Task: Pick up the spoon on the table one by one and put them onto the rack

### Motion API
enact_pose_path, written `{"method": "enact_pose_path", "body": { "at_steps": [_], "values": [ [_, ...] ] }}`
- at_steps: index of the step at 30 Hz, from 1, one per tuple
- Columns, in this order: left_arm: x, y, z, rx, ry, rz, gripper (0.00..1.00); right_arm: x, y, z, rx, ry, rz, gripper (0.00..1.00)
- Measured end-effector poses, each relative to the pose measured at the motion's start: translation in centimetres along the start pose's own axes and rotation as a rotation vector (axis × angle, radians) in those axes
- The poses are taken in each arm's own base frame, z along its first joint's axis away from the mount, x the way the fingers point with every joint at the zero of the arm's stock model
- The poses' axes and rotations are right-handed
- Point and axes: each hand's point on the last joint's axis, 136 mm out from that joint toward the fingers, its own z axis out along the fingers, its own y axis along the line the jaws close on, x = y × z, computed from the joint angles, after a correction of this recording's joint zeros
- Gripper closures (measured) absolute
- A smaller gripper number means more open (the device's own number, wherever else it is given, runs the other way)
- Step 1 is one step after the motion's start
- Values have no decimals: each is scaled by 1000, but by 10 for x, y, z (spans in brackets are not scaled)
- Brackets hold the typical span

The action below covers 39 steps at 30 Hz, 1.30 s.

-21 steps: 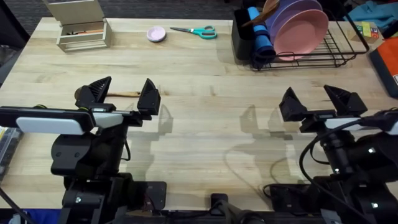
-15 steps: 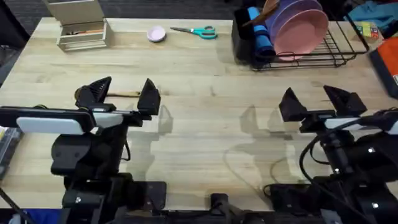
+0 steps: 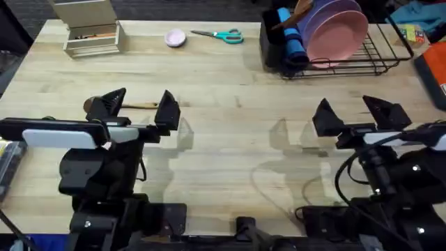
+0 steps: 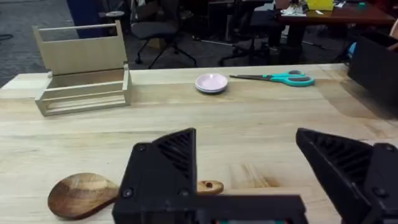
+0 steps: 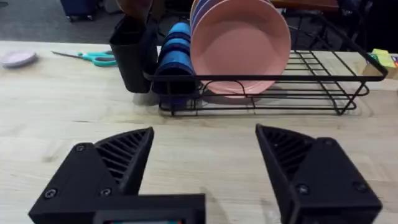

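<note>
A brown wooden spoon (image 3: 141, 105) lies flat on the table (image 3: 230, 146) at the left, its oval bowl (image 4: 81, 194) pointing left. My left gripper (image 3: 139, 108) hovers open right over its handle, one finger near the bowl and the other past the handle's end (image 4: 210, 186). My right gripper (image 3: 355, 115) is open over bare table at the right, holding nothing. The black wire rack (image 3: 369, 56) stands at the far right with pink and purple plates (image 5: 239, 46) and a black utensil holder (image 5: 134, 56). Another brown spoon (image 3: 301, 10) sticks up from the holder.
Teal-handled scissors (image 3: 221, 35) and a small pink dish (image 3: 175, 37) lie at the far middle edge. A beige tiered box (image 3: 90, 31) sits at the far left. A blue ribbed item (image 5: 177, 53) stands in the rack beside the holder.
Hardly anything differs: my left arm has shifted a touch over the spoon. The spoon and the right arm stay where they were.
</note>
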Motion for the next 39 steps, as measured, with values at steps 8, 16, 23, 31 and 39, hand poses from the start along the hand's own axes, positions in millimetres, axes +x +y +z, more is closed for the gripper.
{"method": "enact_pose_path", "body": {
  "at_steps": [8,16,23,31,39],
  "values": [
    [10,5,-8,-31,115,-40,8,-2,0,-4,-1,54,-33,6],
    [-57,18,-30,-109,141,-59,8,-72,-2,-5,1,45,-85,6],
    [-102,22,-23,-134,272,-52,8,-108,-4,17,-12,220,-93,5],
    [-138,23,4,-143,477,-39,7,-148,-5,41,-26,401,-95,6],
    [-146,23,25,-147,740,-22,6,-170,-6,55,-36,526,-92,6]
  ]
}}
